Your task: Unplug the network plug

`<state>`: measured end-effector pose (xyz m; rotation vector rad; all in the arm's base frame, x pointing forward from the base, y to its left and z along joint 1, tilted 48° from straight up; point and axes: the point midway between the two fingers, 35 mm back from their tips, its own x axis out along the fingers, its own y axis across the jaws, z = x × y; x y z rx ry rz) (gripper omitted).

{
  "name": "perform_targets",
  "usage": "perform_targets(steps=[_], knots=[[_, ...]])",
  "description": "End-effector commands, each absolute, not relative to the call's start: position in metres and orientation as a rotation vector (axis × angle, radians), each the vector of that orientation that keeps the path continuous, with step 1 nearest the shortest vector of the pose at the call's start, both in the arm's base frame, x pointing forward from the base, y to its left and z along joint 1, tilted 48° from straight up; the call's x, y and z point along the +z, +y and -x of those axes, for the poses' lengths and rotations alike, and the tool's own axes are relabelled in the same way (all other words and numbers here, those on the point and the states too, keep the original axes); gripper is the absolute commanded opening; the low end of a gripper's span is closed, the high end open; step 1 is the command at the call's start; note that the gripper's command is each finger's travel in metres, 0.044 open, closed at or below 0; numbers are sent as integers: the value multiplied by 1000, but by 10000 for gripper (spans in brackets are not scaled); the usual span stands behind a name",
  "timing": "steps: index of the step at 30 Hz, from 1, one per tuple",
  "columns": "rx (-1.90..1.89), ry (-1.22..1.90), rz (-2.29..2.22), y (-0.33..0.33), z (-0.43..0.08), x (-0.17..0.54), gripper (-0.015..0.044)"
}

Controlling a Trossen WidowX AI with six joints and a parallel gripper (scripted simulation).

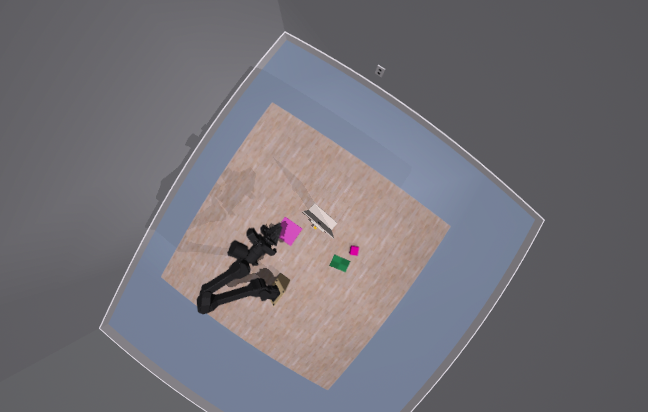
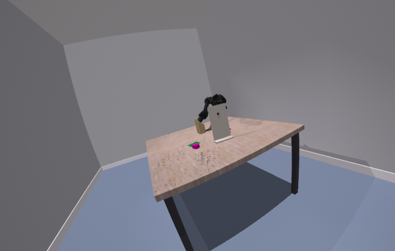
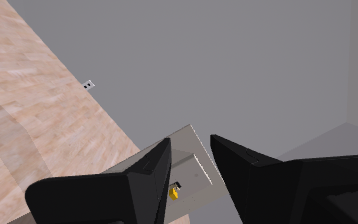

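The upright panel (image 1: 322, 217) (image 2: 221, 126) (image 3: 196, 202) stands on the table. The plug, with a yellow part (image 1: 315, 227) (image 3: 174, 194), sits at the socket on the panel's arm-side face; its thin tab is too small to make out. My gripper (image 1: 280, 231) (image 3: 190, 141) is partly open with nothing between its fingers. It is in front of the panel, apart from it, and in the wrist view the plug shows low down beside the left finger. The flat magenta square (image 1: 291, 231) lies on the table between arm and panel, partly covered by the gripper in the top view.
A green flat piece (image 1: 339, 263) (image 2: 193, 144) and a small magenta cube (image 1: 354, 250) (image 2: 195, 146) lie off to one side of the panel. A tan block (image 1: 281, 287) (image 2: 199, 127) stands at the arm's base. The panel hides most of the gripper in the exterior view.
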<state>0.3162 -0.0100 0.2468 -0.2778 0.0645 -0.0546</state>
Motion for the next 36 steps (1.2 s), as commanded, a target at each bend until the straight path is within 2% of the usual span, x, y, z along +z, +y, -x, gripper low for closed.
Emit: perform_targets(steps=[1, 18, 36], knots=[[-69, 111, 359, -13, -312, 220, 156], [-86, 299, 712, -24, -276, 119, 156], [-86, 306, 727, -25, -299, 119, 156]])
